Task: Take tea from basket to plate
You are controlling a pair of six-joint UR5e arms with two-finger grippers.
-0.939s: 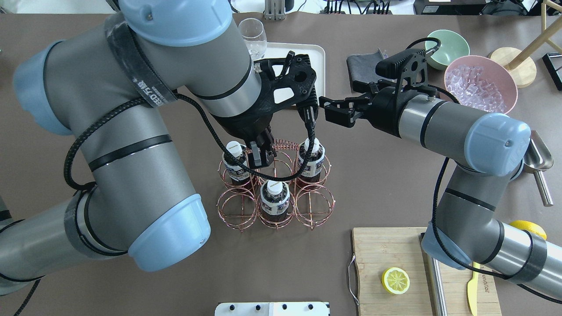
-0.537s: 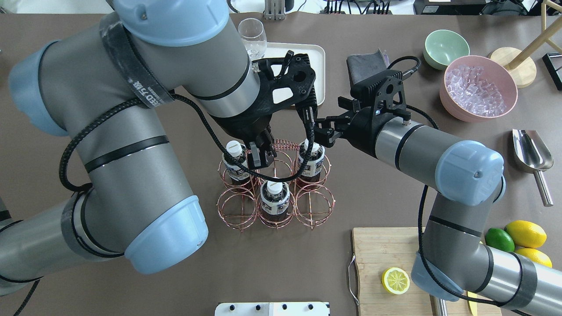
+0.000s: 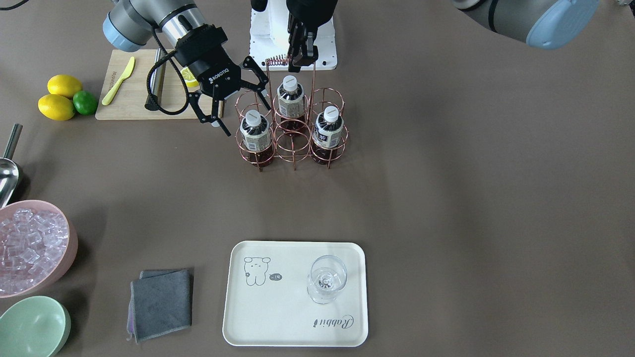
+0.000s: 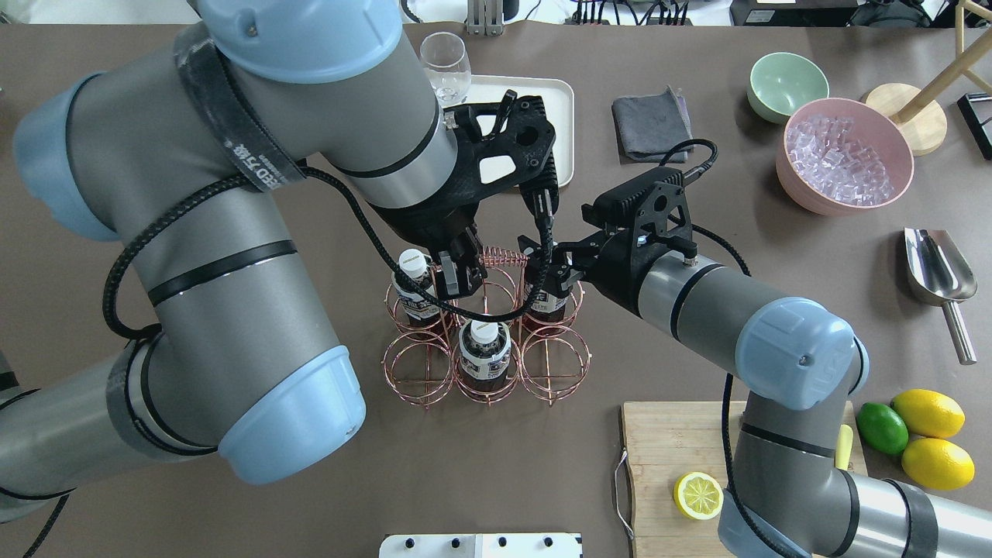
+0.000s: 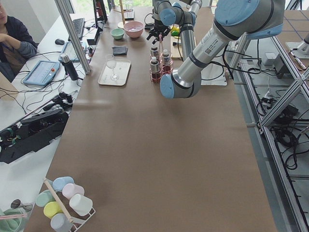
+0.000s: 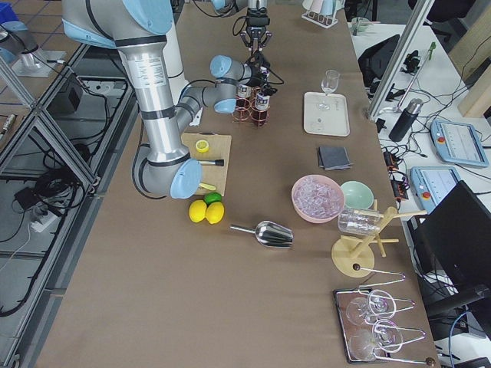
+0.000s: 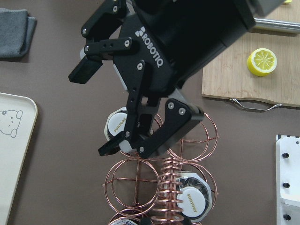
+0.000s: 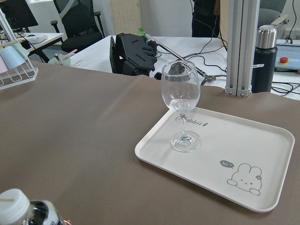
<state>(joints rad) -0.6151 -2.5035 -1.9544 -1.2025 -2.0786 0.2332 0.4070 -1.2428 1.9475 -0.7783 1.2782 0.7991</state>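
You have bare brown table [image 3: 446,198] between the cream rectangular plate [image 3: 287,297] and the rose-gold wire basket [image 3: 292,148]. Your left gripper [image 3: 302,57] clenches its coiled handle [image 3: 277,60]. Your right gripper [image 3: 246,120] hangs spread over a corner cell, where the white-capped dark tea bottle [image 3: 255,136] stands beneath its parted jaws.

Matt tabletop, shiny wire, clear plastic

The tabletop [image 3: 446,198] is a smooth, matt brown sheet. Upper middle, the basket [image 3: 291,136] is thin copper-coloured wire with a bright gloss; the bottles [image 3: 255,134] are clear glossy plastic with white caps and dull paper-like labels. Lower middle, the tray [image 3: 278,317] is smooth cream with a soft sheen, under a clear glass [image 3: 326,280]. The folded grey cloth [image 3: 161,302] at lower left is dull and soft-looking. The board [image 3: 129,99] at upper left is pale grained wood; the scoop [image 3: 7,173] at the left edge is polished metal. The right pincer [image 3: 247,120] and left pincer [image 3: 302,59] are matt black.
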